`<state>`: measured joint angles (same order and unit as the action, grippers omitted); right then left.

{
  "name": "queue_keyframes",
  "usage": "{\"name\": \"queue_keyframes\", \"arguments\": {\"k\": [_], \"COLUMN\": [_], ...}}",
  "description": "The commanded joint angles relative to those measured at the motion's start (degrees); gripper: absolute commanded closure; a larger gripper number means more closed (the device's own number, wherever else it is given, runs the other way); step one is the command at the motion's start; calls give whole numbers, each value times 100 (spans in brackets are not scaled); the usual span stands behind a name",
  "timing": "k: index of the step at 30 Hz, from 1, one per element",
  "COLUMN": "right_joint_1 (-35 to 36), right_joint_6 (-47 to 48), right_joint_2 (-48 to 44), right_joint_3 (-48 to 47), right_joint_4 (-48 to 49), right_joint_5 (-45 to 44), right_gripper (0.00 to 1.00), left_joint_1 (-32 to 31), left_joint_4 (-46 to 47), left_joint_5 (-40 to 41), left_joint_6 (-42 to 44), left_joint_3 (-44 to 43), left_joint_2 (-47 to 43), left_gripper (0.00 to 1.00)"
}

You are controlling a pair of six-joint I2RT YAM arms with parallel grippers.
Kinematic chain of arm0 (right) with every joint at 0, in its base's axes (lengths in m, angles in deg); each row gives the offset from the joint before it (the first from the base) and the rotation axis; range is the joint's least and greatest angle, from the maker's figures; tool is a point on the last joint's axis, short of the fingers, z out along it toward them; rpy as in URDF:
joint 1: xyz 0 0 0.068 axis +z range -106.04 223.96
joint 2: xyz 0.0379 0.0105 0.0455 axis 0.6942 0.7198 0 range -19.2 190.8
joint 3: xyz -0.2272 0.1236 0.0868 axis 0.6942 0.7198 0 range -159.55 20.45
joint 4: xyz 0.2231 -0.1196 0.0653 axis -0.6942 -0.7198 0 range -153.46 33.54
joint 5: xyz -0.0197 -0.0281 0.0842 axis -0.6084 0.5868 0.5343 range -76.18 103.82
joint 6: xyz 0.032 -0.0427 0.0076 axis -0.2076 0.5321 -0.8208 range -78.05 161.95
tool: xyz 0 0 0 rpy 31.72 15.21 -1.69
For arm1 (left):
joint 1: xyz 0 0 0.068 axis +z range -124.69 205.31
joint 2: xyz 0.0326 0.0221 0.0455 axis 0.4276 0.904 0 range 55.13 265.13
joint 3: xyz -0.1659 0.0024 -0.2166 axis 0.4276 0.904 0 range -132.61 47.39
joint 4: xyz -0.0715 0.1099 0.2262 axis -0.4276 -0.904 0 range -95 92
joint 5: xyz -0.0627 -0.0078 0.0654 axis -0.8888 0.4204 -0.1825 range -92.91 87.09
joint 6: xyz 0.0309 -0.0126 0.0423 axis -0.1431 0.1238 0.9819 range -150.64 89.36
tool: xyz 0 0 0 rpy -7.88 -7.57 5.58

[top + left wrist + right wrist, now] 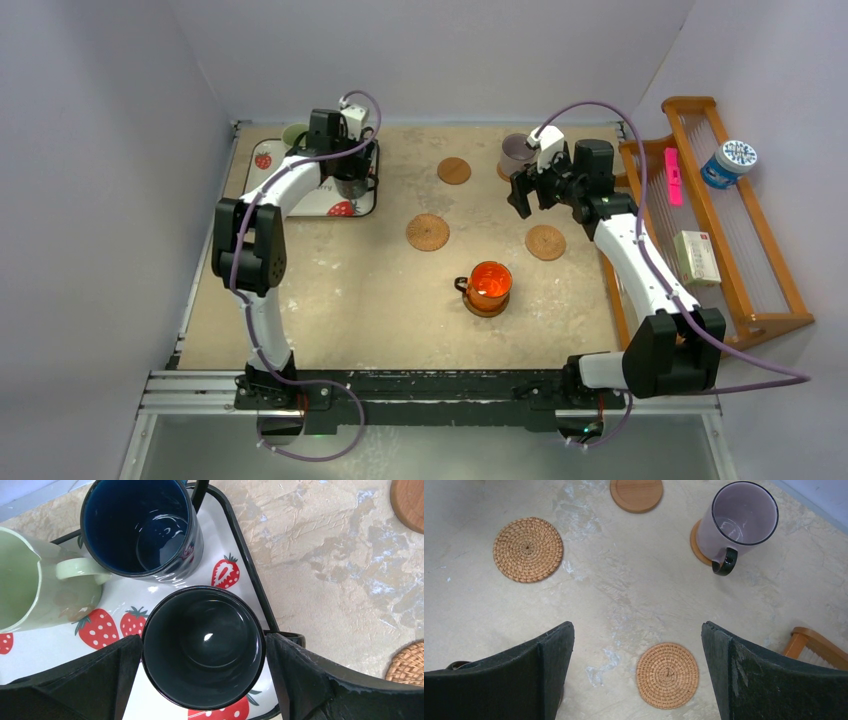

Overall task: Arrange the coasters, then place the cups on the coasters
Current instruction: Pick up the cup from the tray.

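Dark green mug (202,647) on tray (45,654) sits betw. spread jaws of L gripper (203,645); R gripper (636,630) jaws spread, empty, above woven coaster (667,675).

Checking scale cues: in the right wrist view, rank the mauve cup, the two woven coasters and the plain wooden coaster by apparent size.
Largest: mauve cup.
Next: the upper woven coaster and the lower woven coaster, too alike to rank.
Smallest: plain wooden coaster, though the top edge crops it.

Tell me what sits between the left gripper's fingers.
The dark green cup, upright on the strawberry tray, with the left gripper open around it; the left wrist view shows this.
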<state>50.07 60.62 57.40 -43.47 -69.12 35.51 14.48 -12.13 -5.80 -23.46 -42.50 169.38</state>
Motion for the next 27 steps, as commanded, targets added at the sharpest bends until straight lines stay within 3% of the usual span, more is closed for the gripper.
{"name": "queue_keyframes", "arguments": {"k": [1, 27], "right_joint_1": [48, 75], "right_joint_6": [-58, 1], "right_joint_2": [8, -83], "right_joint_3": [-6, 31], "right_joint_4": [155, 63], "right_joint_5": [-68, -118], "right_gripper": [1, 1], "left_joint_1": [-33, -24], "left_joint_4": [333, 133], "left_joint_5": [280, 497], "left_joint_6": [184, 219], "left_joint_3": [15, -251], "left_joint_2": [34, 201], "left_gripper": [0, 0]}}
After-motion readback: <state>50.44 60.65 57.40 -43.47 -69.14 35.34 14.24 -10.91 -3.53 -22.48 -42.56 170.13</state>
